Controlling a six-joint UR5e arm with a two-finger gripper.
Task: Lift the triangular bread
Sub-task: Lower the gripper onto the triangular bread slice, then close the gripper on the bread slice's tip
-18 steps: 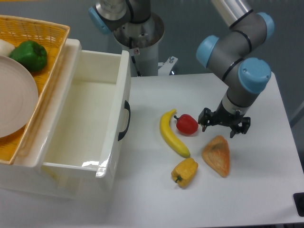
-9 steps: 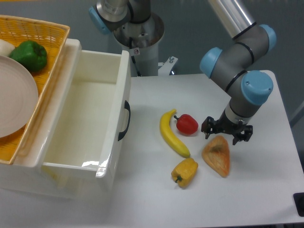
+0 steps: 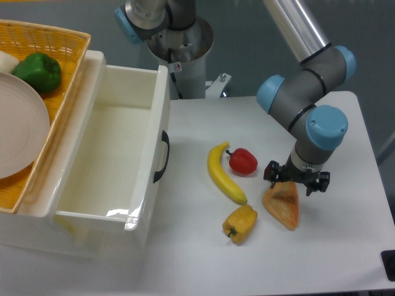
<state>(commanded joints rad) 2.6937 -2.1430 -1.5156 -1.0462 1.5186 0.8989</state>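
White table [image 3: 345, 154], and your gripper [image 3: 297, 179] sits spread wide right over the top end of the triangular bread [image 3: 282, 205], fingers either side, not clamped. That bread lies flat beside the yellow pepper [image 3: 239, 223] and the banana [image 3: 223, 174].

text: none readable | labels: none | brands: none | numbers: none
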